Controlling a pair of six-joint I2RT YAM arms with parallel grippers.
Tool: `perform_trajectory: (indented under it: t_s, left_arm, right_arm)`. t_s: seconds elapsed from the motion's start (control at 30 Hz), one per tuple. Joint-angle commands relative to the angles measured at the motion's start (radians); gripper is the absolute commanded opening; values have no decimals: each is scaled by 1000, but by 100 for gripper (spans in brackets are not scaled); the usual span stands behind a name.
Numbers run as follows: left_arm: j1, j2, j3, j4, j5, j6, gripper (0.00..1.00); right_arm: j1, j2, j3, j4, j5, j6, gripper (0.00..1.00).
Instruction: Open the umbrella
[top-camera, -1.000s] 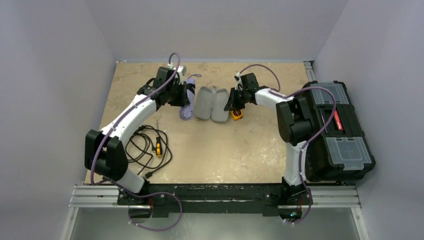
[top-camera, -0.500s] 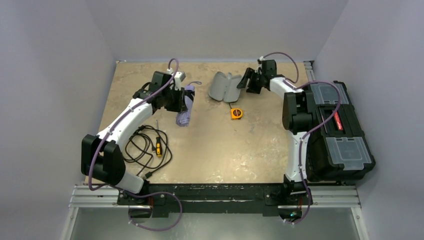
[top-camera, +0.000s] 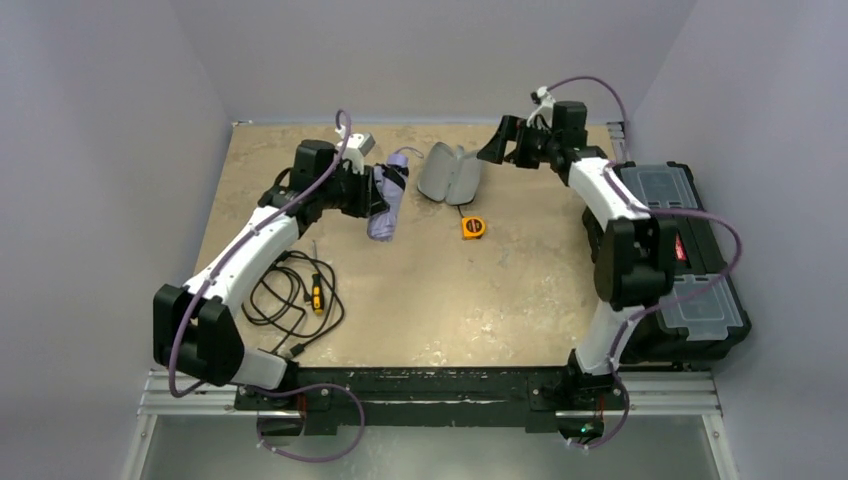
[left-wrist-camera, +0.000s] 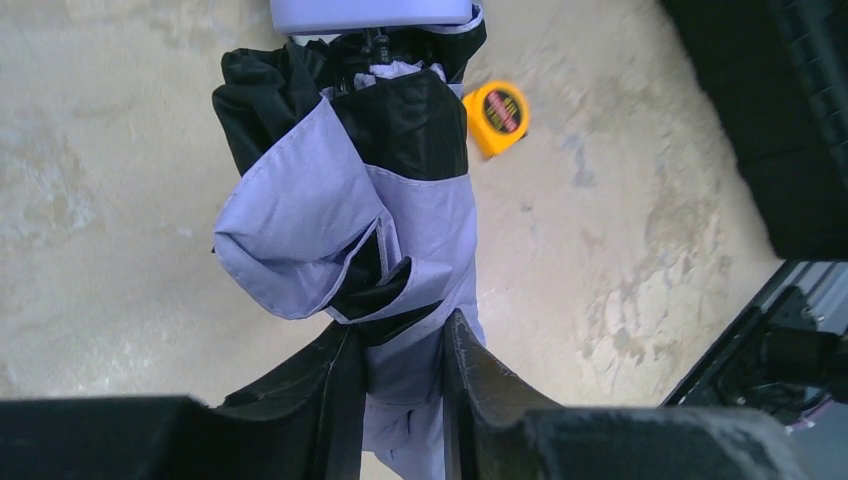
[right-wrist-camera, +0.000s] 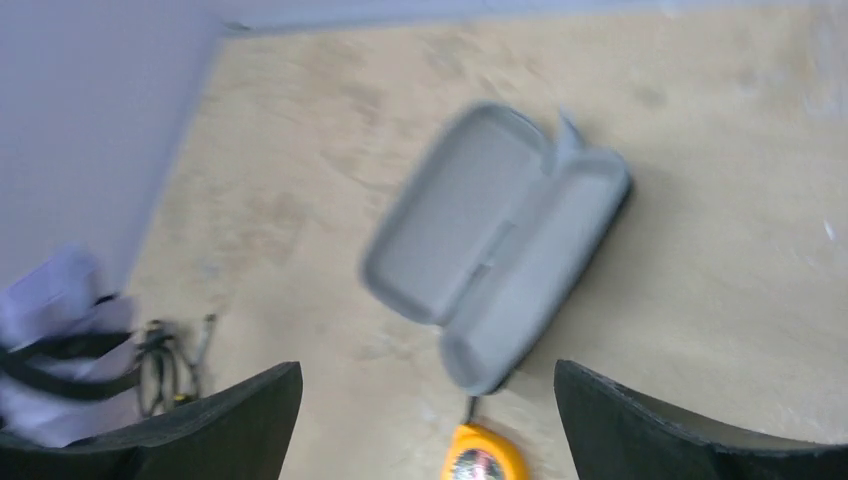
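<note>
The umbrella (top-camera: 387, 208) is folded, pale lavender with black folds showing, and hangs well above the table at the back left. My left gripper (top-camera: 373, 192) is shut on its bunched canopy. In the left wrist view both black fingers (left-wrist-camera: 470, 370) squeeze the lavender cloth of the umbrella (left-wrist-camera: 340, 210), and a pale lavender end (left-wrist-camera: 370, 12) shows at the top edge. My right gripper (top-camera: 503, 146) hovers at the back right, open and holding nothing. The right wrist view shows its jaws wide apart (right-wrist-camera: 428, 375), with the umbrella (right-wrist-camera: 55, 335) at the far left.
An open grey case (top-camera: 450, 172) lies between the grippers, also seen in the right wrist view (right-wrist-camera: 500, 240). A yellow tape measure (top-camera: 472, 227) sits just in front of it. A coiled black cable (top-camera: 290, 298) lies at front left. A black toolbox (top-camera: 680, 260) fills the right edge.
My right gripper carried the grey case toward the back, let go, opened wide and drew away to the back right. My left gripper shifted slightly, turning the held umbrella.
</note>
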Motion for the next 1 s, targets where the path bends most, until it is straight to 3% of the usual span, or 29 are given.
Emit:
perform_trajectory:
  t_s: [0.0,0.1,0.27,0.43,0.63,0.73,0.83,0.87,0.93,0.97]
  left_arm:
    - [6,-102,84,239,126,-76,0]
    - [2,-136,77,302,195,-37,0]
    - [-42,-220,41,355,190,79,0]
    - [-143,-269,32,386,134,99,0]
    - [-220,-290,9,469,138,46,0]
    - [-224,-300,-3,509,154,2,0]
    - [-225,-309,-6,499,171,-7,0]
    - [-224,-315,-6,483,186,0,6]
    - [-220,-337,5,394,206,38,31]
    - [-208,-348,30,285,254,95,47]
  right_arm:
    - [17,-288,-137,168,-215,47,99]
    - [68,-422,-235,285,-295,120,99]
    - [199,-557,-256,371,-282,173,99]
    - [313,-603,-328,506,-171,239,99]
    - [393,-585,-341,620,-150,316,96]
    - [399,-578,-367,703,-173,387,78]
    - [398,-588,-394,771,-182,441,43]
    - [398,-592,-397,781,-184,446,30]
    - [397,-603,-393,763,-194,433,6]
    - [389,-609,-387,742,-202,412,0]
